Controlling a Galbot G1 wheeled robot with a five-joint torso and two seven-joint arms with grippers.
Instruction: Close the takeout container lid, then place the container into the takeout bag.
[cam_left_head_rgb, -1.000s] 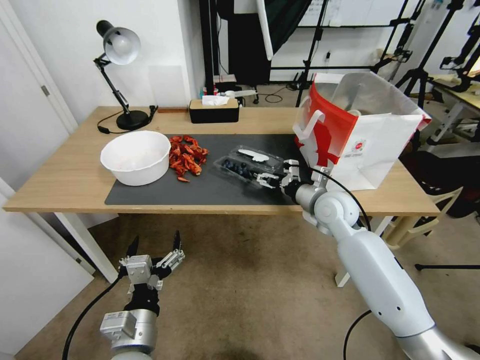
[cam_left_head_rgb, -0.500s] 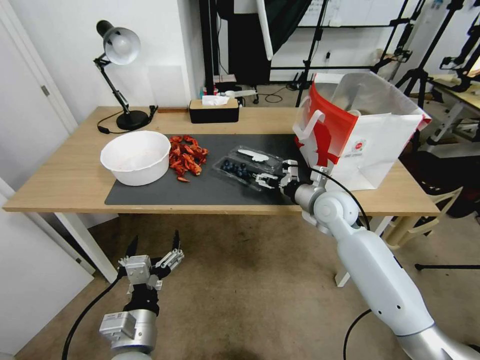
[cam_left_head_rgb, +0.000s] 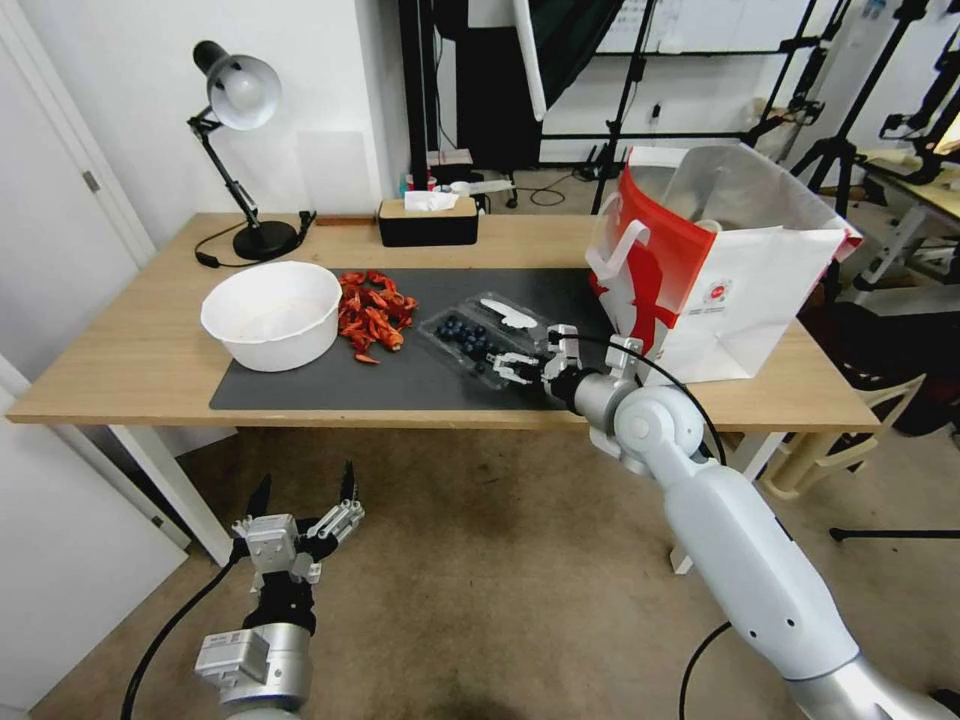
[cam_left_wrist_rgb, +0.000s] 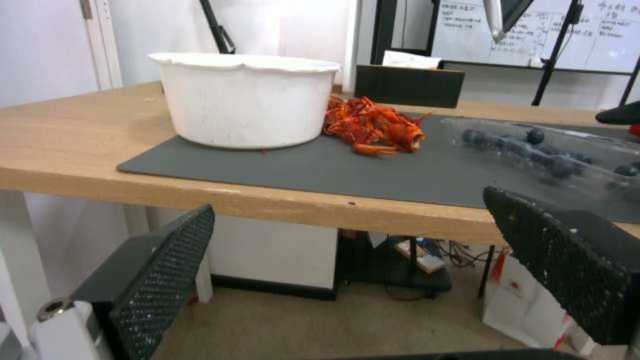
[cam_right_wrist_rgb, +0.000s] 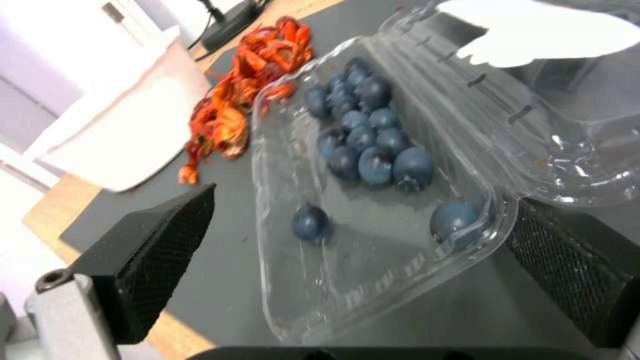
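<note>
My right gripper (cam_left_head_rgb: 522, 364), jaws wide and empty, straddles the open box (cam_right_wrist_rgb: 373, 190); I could shove it and spill berries. Left gripper (cam_left_head_rgb: 305, 500) parked low, open.

bag (cam_left_head_rgb: 730, 270) red-white | bowl (cam_left_head_rgb: 272, 314) white | mat (cam_left_head_rgb: 420, 375) dark grey | blueberries (cam_right_wrist_rgb: 373, 150) dark blue

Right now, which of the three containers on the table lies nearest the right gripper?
The takeout container with blueberries: the open right gripper sits at its edge, unlike the white bowl or takeout bag.
</note>
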